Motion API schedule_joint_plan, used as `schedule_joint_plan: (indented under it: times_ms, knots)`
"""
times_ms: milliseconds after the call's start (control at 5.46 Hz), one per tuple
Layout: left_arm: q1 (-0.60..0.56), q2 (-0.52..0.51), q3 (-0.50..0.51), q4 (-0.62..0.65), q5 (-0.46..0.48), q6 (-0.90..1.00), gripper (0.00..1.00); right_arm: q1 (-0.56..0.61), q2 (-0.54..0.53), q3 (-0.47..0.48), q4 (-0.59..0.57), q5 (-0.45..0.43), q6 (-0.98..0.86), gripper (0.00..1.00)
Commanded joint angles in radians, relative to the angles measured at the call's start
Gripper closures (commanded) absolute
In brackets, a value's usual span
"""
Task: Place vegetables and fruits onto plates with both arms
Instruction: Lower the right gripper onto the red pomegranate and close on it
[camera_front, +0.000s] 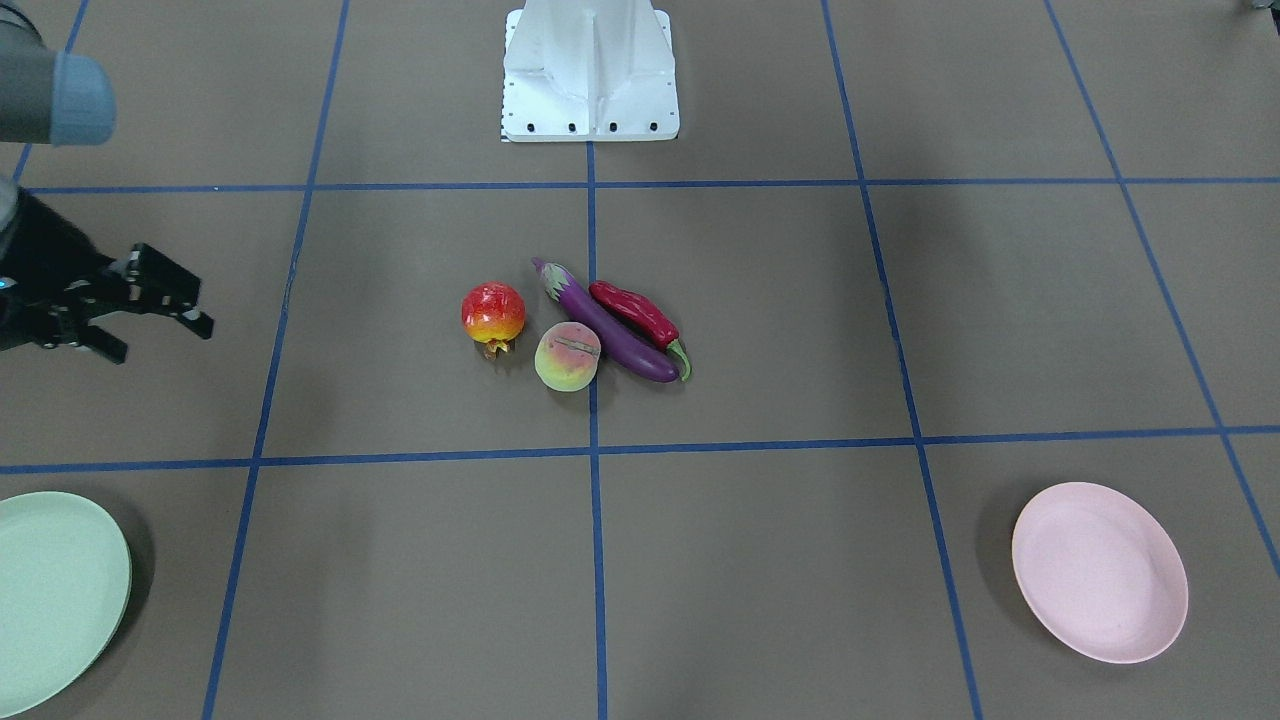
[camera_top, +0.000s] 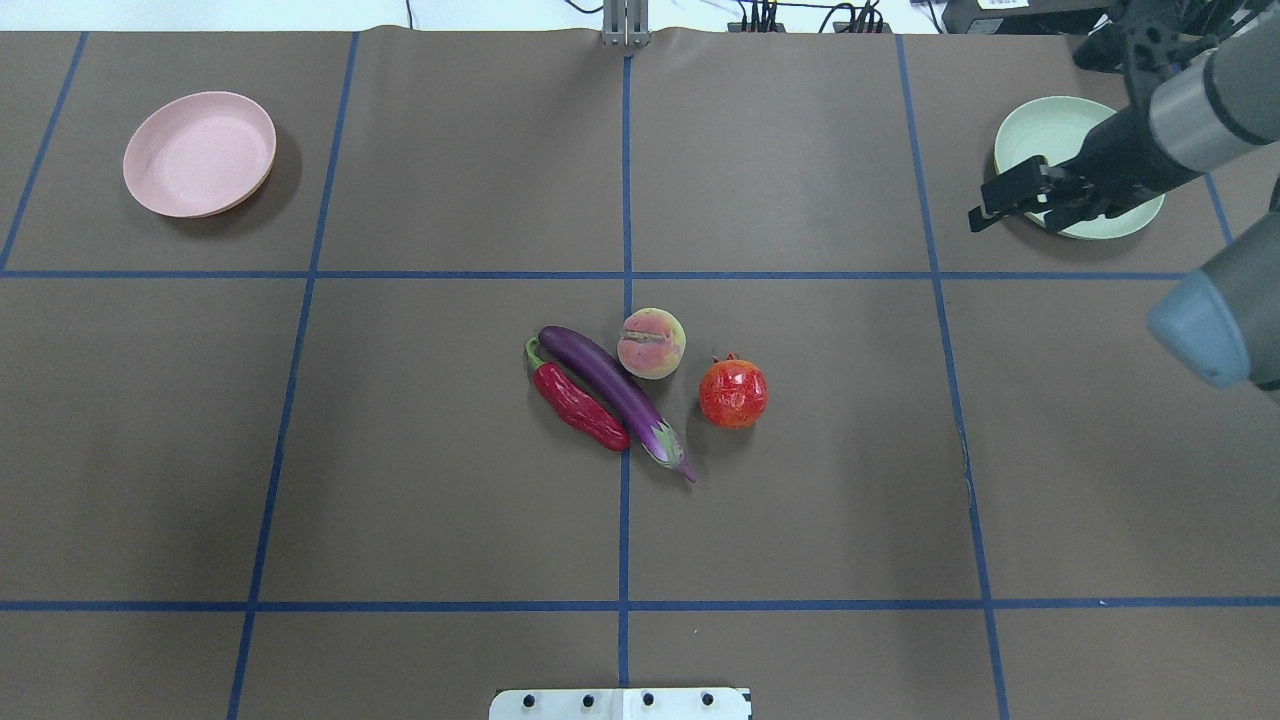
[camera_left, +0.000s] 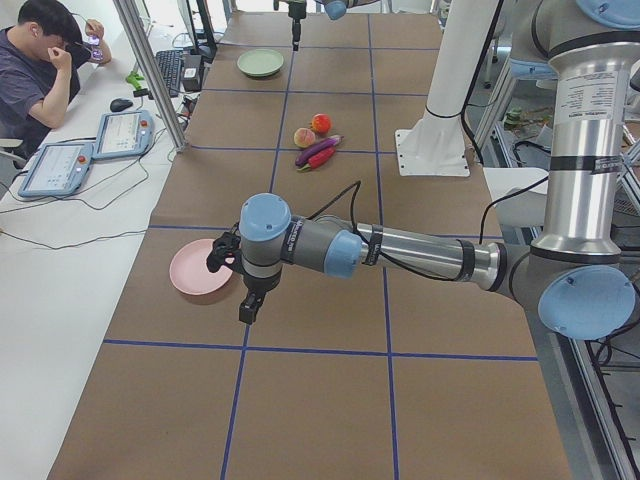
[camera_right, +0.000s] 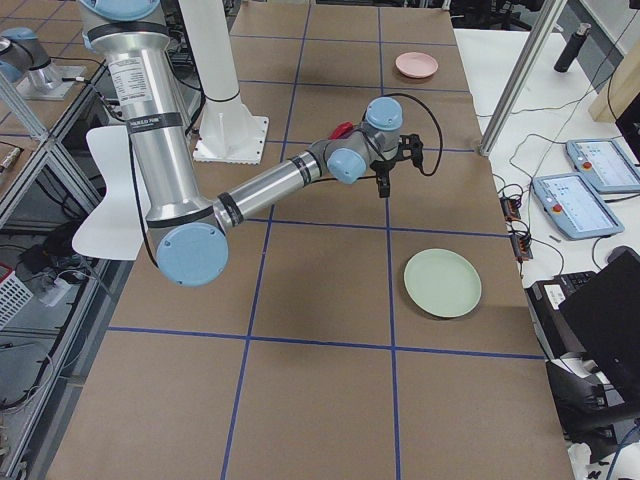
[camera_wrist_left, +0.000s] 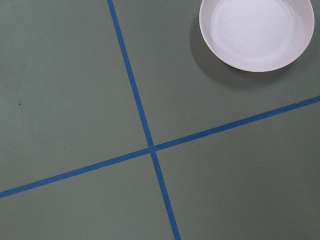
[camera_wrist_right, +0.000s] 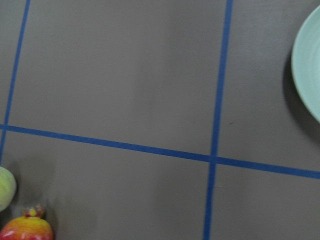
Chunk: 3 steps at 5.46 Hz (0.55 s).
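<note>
A brown paper-covered table (camera_top: 400, 480) ruled with blue tape lines lies wide and bare around a tight cluster at its middle. There the long glossy purple eggplant (camera_top: 610, 392) lies slantwise with the wrinkled red chili pepper (camera_top: 578, 408) close along its side. The round yellow-green and pink peach (camera_top: 651, 343) sits against the eggplant's other side, and the round red-and-yellow pomegranate (camera_top: 733, 393) is just beside the peach. Both plates sit well apart from the cluster, towards the table's far edge. The shallow pale pink plate (camera_top: 199, 153) is on the robot's left and the shallow pale mint green plate (camera_top: 1045, 120) on its right, each with open paper between it and the produce. The right arm's black two-finger gripper (camera_front: 200, 305) hangs in the air over the right half, between the cluster and the mint plate. Its fingers are spread apart with nothing between them, and it touches nothing. The left arm's black gripper (camera_left: 246, 308) hangs pointing down just beside the pink plate. It shows only in the side view, so whether it is spread or closed I cannot tell.
</note>
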Motion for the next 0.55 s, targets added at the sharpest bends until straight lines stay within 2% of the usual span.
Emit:
schedule_joint_plan:
  times_ms: [0,183,366]
  knots:
    - [0.003,0.001,0.002,0.000,0.000,0.000,0.00,-0.306,0.212,0.009,-0.173,-0.285,0.332,0.00]
    - [0.003,0.002,0.008,0.000,0.002,0.001,0.00,-0.406,0.318,-0.026,-0.330,-0.391,0.389,0.00]
    - [0.006,0.002,0.009,0.000,0.002,0.001,0.00,-0.449,0.388,-0.133,-0.333,-0.427,0.445,0.00]
